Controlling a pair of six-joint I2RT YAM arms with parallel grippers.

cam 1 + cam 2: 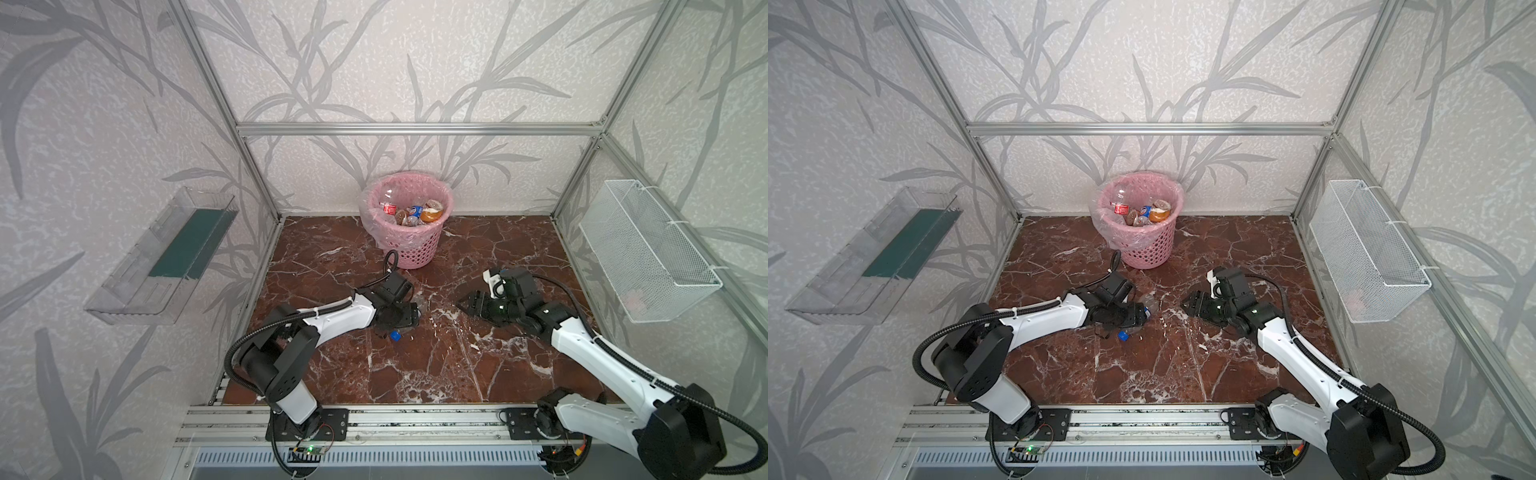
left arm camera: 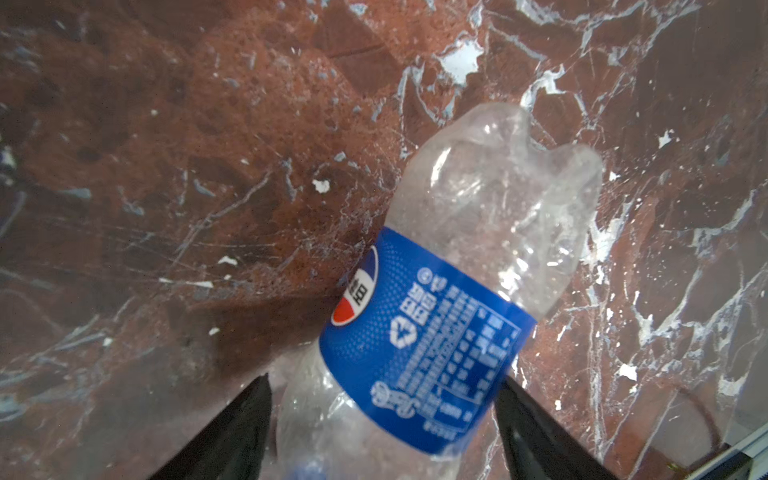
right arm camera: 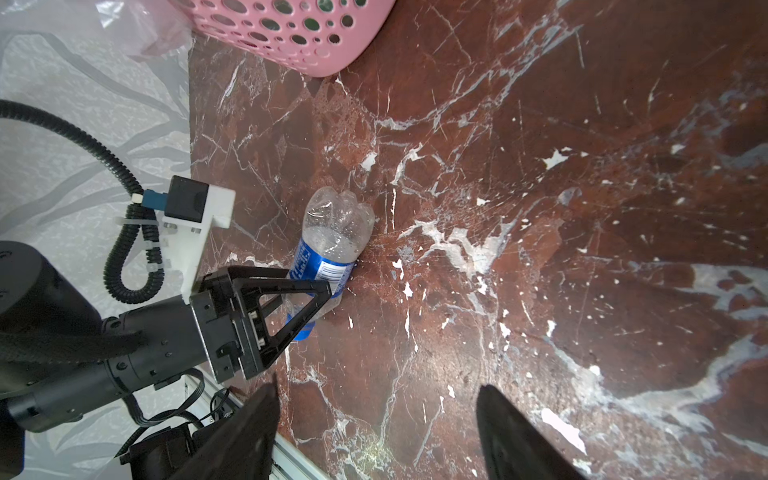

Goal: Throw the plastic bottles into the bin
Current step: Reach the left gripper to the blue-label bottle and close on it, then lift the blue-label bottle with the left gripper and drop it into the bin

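In both top views, one bin (image 1: pixel 415 253) stood beyond both grippers and held about five bottles (image 1: pixel 411 212), hard to count. One bottle (image 1: pixel 1151 302) lay on the floor (image 1: pixel 1183 353) under the left gripper (image 1: pixel 405 318). The right gripper (image 1: pixel 467 301) hung off to that bottle's side, well apart.

In the left wrist view, two fingers (image 2: pixel 232 436) flanked the one bottle (image 2: pixel 419 340) at its blue label. They had not pinched it yet.

In the right wrist view, two fingers (image 3: pixel 519 436) stood wide over bare floor. The one bottle (image 3: pixel 332 232) lay ahead, and the bin (image 3: pixel 291 45) stood beyond it.
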